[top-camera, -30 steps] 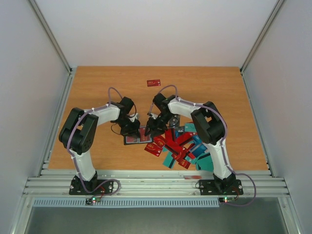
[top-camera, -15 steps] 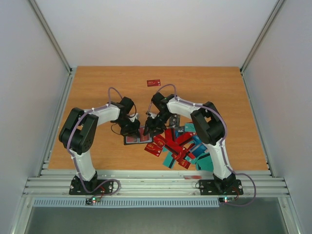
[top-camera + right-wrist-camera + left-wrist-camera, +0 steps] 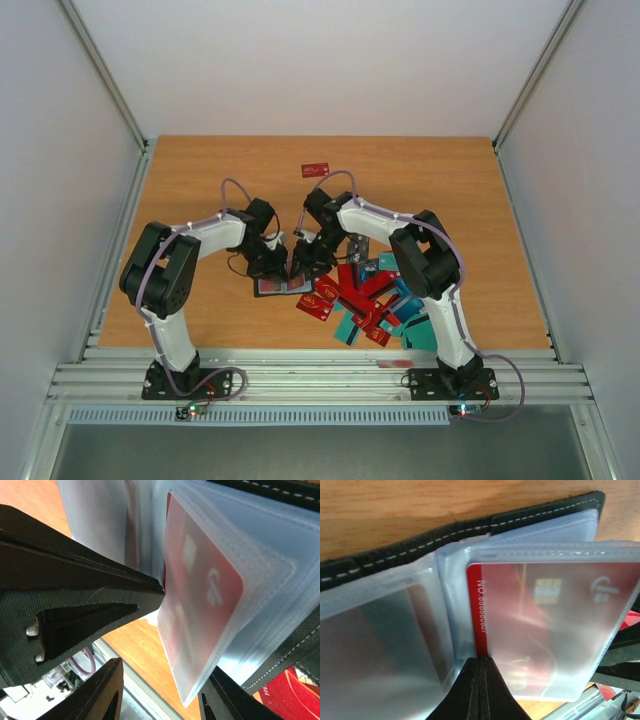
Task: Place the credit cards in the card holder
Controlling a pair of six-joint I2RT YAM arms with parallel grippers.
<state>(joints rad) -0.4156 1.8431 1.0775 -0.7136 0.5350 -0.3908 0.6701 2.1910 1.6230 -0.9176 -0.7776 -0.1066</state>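
As two robot arms meet over the middle of the wooden bench [image 3: 200, 180], the card holder [image 3: 270, 288] lies open and flat beneath them, a little nearer the near edge than the far one. The left gripper [image 3: 270, 262], jaws closed tight, presses its tip into the fold of the holder's clear sleeves [image 3: 385, 630], beside the pocket that carries a red card [image 3: 540, 625] with white markings. The right gripper [image 3: 300, 262] stands on the other side, jaws apart, with the free corner of that filled sleeve between them. One finger [image 3: 107, 695] is clear of the plastic; whether the other touches it cannot be told. A black cover with white stitching shows along the holder's outer rim. Just right of the holder, toward the near right corner, the loose credit cards [image 3: 365, 300] sit in an overlapping heap of red and teal. A lone card [image 3: 315, 170], also red, lies toward the far edge, well apart from the heap.
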